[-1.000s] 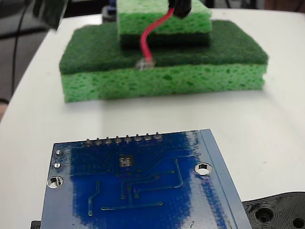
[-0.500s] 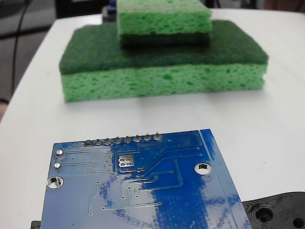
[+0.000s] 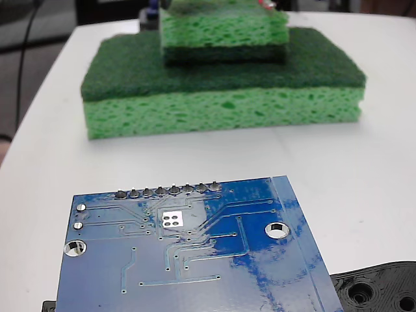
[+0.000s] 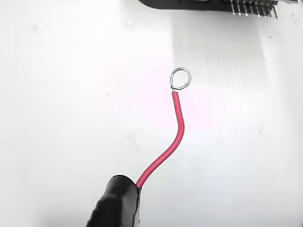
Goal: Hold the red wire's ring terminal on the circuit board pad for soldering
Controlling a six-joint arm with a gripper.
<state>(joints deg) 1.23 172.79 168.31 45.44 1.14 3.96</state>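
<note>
Currently, we list 1 red wire (image 4: 173, 144), light and springy, rising from our gripper (image 4: 118, 201), whose black tip clamps its lower end. The ring terminal (image 4: 181, 78) hangs ahead of it over bare table, apart from the circuit board (image 3: 195, 260) and the pad (image 3: 173, 219).

A red wire (image 4: 171, 149) curves up out of a black holder (image 4: 116, 203) at the bottom edge — its end is a small silver ring (image 4: 181, 78), poised over bare white table (image 4: 66, 94). A row of metal pins (image 4: 251, 8) lines the top edge.
</note>
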